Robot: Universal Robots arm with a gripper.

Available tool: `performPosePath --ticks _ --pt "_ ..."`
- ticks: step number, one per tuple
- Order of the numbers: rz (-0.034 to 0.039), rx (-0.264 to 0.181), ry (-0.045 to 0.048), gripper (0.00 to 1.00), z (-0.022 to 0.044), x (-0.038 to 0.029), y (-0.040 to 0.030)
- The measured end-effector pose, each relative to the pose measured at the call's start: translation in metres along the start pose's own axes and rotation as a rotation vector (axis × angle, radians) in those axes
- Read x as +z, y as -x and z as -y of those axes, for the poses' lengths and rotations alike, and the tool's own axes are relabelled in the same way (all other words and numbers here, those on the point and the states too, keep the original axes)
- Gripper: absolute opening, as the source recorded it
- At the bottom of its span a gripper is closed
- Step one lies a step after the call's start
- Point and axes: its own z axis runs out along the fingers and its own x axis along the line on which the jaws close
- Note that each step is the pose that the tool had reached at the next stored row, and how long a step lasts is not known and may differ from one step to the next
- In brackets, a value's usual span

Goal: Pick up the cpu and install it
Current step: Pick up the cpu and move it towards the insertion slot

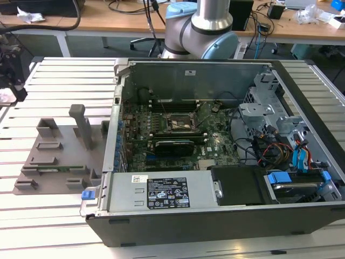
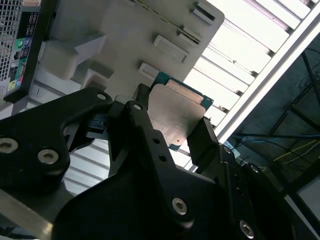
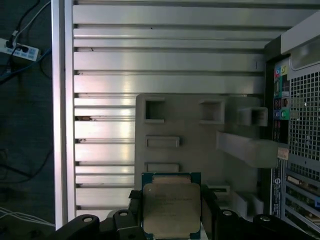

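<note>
Here the claw (image 3: 171, 202) is clamped on the cpu (image 3: 171, 212) by opposite edges, silvery lid facing both wrist cameras.

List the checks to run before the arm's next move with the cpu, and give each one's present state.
1. Gripper shut on cpu: ok.
2. Cpu lifted off the fixture: ok, it appears raised above it.
3. Case open on top: ok.
4. Socket empty, its frame open: cannot tell.
5. Cpu turned to match the socket: cannot tell.
</note>
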Motion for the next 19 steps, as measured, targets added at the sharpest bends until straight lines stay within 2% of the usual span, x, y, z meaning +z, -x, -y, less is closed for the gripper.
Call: performPosePath --ticks 2,7,12,14,19 --pt "0.0 0.0 0.0 0.55 0.0001 -0.003 0.0001" --pt "0.0 0.0 0.0 0.55 0.0006 -0.0167 0.0004" --pt "0.0 0.0 0.0 0.55 0.0008 -0.0249 0.0005" --pt "0.0001 0.0 0.0 0.55 0.001 -0.0313 0.0007" --pt "0.0001 0.0 0.0003 0.55 0.0012 -0.0366 0.0008"
